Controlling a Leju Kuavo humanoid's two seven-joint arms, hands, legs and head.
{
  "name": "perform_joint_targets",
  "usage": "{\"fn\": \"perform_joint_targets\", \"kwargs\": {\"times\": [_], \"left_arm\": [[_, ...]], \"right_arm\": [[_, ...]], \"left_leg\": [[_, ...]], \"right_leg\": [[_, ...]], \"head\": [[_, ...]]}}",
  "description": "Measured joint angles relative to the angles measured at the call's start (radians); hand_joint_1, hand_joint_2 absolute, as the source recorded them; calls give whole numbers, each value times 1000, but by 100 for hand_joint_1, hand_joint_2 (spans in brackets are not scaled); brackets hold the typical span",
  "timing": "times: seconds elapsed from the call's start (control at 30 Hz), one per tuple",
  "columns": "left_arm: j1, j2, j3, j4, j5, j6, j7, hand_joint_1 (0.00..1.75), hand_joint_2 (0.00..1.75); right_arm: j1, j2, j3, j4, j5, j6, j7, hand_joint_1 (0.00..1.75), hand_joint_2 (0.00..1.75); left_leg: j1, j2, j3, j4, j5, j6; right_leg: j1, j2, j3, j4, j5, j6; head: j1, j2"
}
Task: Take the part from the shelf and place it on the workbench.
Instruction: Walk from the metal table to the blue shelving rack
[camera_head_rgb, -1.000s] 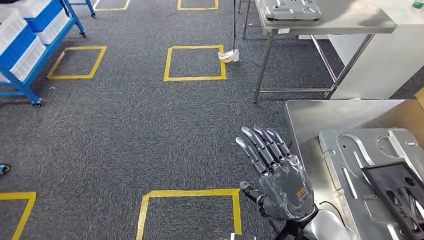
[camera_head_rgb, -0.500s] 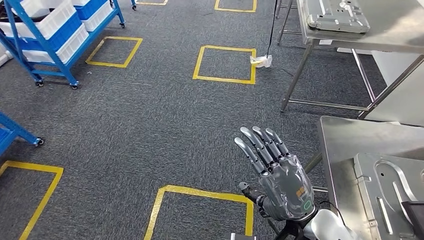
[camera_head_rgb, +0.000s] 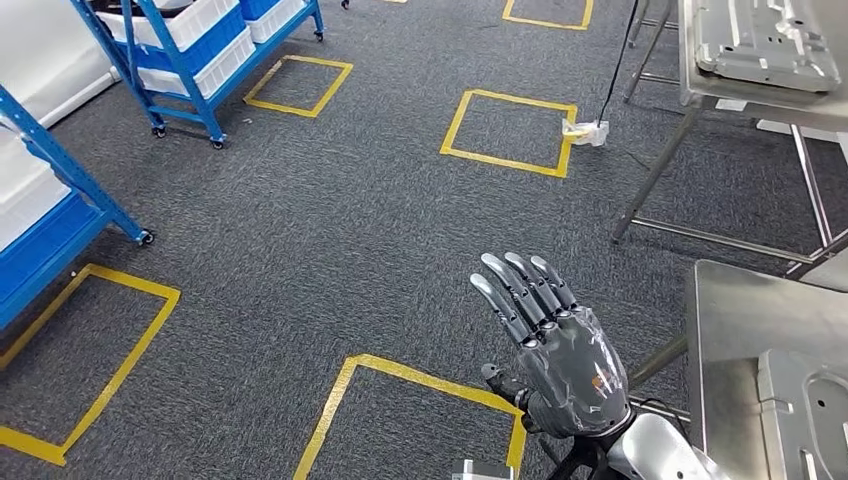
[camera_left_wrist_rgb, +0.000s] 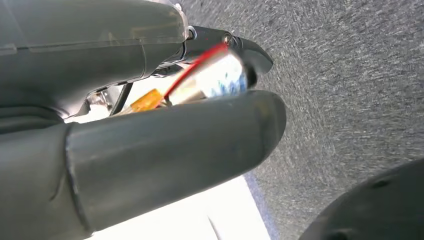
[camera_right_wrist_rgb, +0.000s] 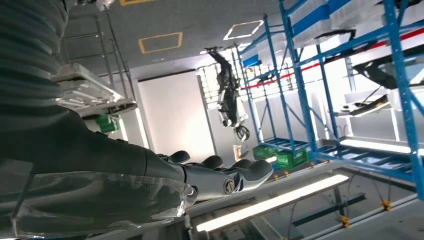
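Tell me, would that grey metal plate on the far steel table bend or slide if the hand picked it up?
The metal plate looks like pressed sheet metal with raised ribs, so it is probably stiff. Its broad, flat shape suggests awkward weight for one hand. Its smooth surface on the steel table might slide when pushed.

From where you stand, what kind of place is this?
Probably a factory or workshop floor. Blue shelf carts hold white bins, yellow tape squares mark spots on the grey carpet, and steel workbenches carry pressed metal parts.
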Motion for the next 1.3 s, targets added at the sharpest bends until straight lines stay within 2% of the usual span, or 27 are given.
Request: {"fn": "perform_joint_targets", "kwargs": {"times": [0.03, 0.1, 0.17, 0.23, 0.3, 0.33, 0.37, 0.4, 0.47, 0.53, 0.6, 0.63, 0.7, 0.73, 0.77, 0.8, 0.83, 0.87, 0.9, 0.93, 1.0, 1.03, 1.1, 1.13, 1.2, 1.27, 1.3], "left_arm": [[0, 1, 0, 0, 0, 0, 0, 0, 0], [3, 2, 0, 0, 0, -1, 0, 0, 0], [3, 2, 0, 0, 0, -1, 0, 0, 0], [1, 2, 0, 0, 0, -1, -1, 0, 0], [-1, 3, 0, 0, 0, -1, -2, 0, 0], [-1, 3, 0, 0, 0, 0, -2, 0, 0], [-1, 3, 0, 0, 0, 0, -3, 0, 0], [-1, 3, 0, 0, 0, 0, -3, 0, 0], [-2, 3, 0, 0, 0, 1, -3, 0, 0], [-2, 4, 0, 0, 0, 1, -3, 0, 0], [1, 6, 0, 0, 0, 2, -4, 0, 0], [3, 6, 0, 0, -1, 2, -5, 0, 0], [1, 8, 0, 0, -1, 1, -5, 0, 0], [-1, 8, 0, 0, -1, 0, -6, 0, 0], [-4, 9, 0, 0, -1, 0, -6, 0, 0], [-5, 9, 0, 0, -1, 1, -6, 0, 0], [-6, 9, 0, 0, -1, 1, -6, 0, 0], [-5, 9, 0, 0, -1, 1, -7, 0, 0], [-4, 9, 0, 0, -1, 2, -7, 0, 0], [-3, 10, 0, 0, -1, 3, -7, 0, 0], [-2, 12, 0, 0, -1, 7, -7, 0, 0], [-2, 13, 0, 1, -1, 8, -7, 0, 0], [0, 14, 0, 1, -1, 11, -7, 0, 0], [1, 15, 0, 1, -1, 11, -7, 0, 0], [1, 15, 0, 1, -1, 13, -7, 0, 0], [-1, 15, 0, 1, 0, 14, -7, 0, 0], [-2, 15, 0, 1, 0, 14, -7, 0, 0]], "right_arm": [[0, 0, 0, 0, 0, 0, 0, 0, 175], [-1, 0, 0, 0, -1, 1, 0, 0, 175], [-2, 0, 0, 1, -2, 2, -1, 0, 175], [-1, 0, 1, 2, -3, 5, -1, 0, 175], [3, 0, 4, 5, -5, 10, -1, 0, 175], [3, 0, 5, 6, -6, 12, -1, 0, 175], [4, 0, 6, 8, -6, 12, 0, 0, 175], [4, 0, 7, 9, -7, 12, 0, 0, 175], [3, 0, 8, 10, -8, 13, 1, 0, 175], [3, 1, 10, 12, -9, 18, 4, 0, 175], [3, 6, 12, 16, -10, 25, 10, 0, 175], [2, 10, 13, 17, -10, 28, 12, 0, 175], [2, 19, 14, 19, -10, 31, 16, 0, 175], [2, 22, 15, 20, -10, 31, 16, 0, 175], [3, 23, 16, 22, -10, 31, 16, 0, 175], [5, 23, 16, 24, -10, 31, 17, 0, 175], [8, 23, 17, 27, -11, 31, 17, 0, 175], [12, 23, 17, 29, -13, 30, 18, 0, 175], [18, 23, 17, 31, -15, 30, 19, 0, 175], [26, 23, 17, 33, -18, 29, 21, 0, 175], [46, 23, 13, 38, -22, 26, 23, 0, 175], [55, 23, 12, 40, -24, 25, 23, 0, 175], [68, 23, 10, 46, -26, 24, 24, 0, 175], [73, 23, 7, 48, -29, 24, 25, 0, 175], [90, 23, -3, 53, -33, 25, 26, 0, 175], [117, 22, -13, 60, -36, 25, 28, 0, 175], [132, 22, -17, 64, -37, 25, 28, 0, 175]], "left_leg": [[-4, 3, 6, -16, 0, 5], [-4, -20, 6, -21, 5, 15], [1, -41, 12, -32, 12, 26], [4, -59, 15, -37, 16, 33], [4, -81, 12, -36, 17, 35], [4, -93, 12, -34, 17, 35], [4, -107, 12, -32, 16, 35], [5, -120, 12, -29, 15, 33], [5, -146, 10, -20, 11, 26], [6, -168, 2, -15, 10, 15], [9, -187, -6, -18, 14, 2], [9, -178, -9, -14, 11, -3], [8, -127, -33, 36, -22, -12], [8, -95, -58, 90, -54, -15], [8, -78, -90, 157, -88, -18], [9, -70, -120, 219, -113, -21], [10, -66, -137, 256, -122, -22], [10, -64, -135, 255, -111, -22], [10, -59, -112, 214, -84, -21], [9, -44, -73, 144, -49, -17], [0, -8, -7, 20, -6, -4], [-5, 2, 8, -10, 0, 2], [-9, -12, 10, -21, 2, 13], [-7, -22, 12, -27, 5, 18], [0, -41, 20, -39, 12, 30], [3, -60, 22, -43, 16, 37], [3, -70, 21, -43, 16, 38]], "right_leg": [[2, -9, 1, 0, -2, 4], [1, -23, 6, -1, -5, 15], [-3, 16, -1, 28, -30, 24], [-7, 77, -49, 132, -88, 30], [-8, 97, -116, 258, -136, 32], [-9, 99, -134, 286, -135, 32], [-10, 100, -133, 274, -113, 32], [-12, 105, -112, 224, -75, 32], [-19, 143, -52, 86, -8, 30], [-20, 171, -24, 18, 10, 28], [-18, 156, -23, 13, 10, 20], [-18, 145, -21, 9, 13, 13], [-19, 119, -16, -2, 17, -2], [-16, 105, -15, -4, 17, -7], [-13, 91, -14, -4, 16, -10], [-11, 76, -14, -4, 15, -12], [-9, 62, -14, -3, 13, -13], [-8, 49, -13, -3, 11, -13], [-7, 38, -11, -2, 9, -12], [-6, 27, -7, -2, 6, -11], [-1, 7, -1, -1, 0, -5], [1, -2, 1, -1, -3, -1], [2, -19, 5, -3, -4, 8], [1, -15, 8, -2, -7, 14], [-4, 35, -5, 35, -36, 25], [-9, 89, -61, 148, -95, 30], [-10, 96, -96, 213, -120, 31]], "head": [[0, 0], [0, 0], [2, 0], [3, 0], [4, 0], [4, 0], [4, 0], [4, 0], [4, 0], [3, 0], [3, 0], [3, 0], [2, 0], [1, 0], [1, 0], [1, 0], [1, 0], [1, 0], [1, 0], [1, 0], [2, 0], [2, 0], [2, 0], [2, 0], [3, 0], [4, 0], [4, 0]]}}
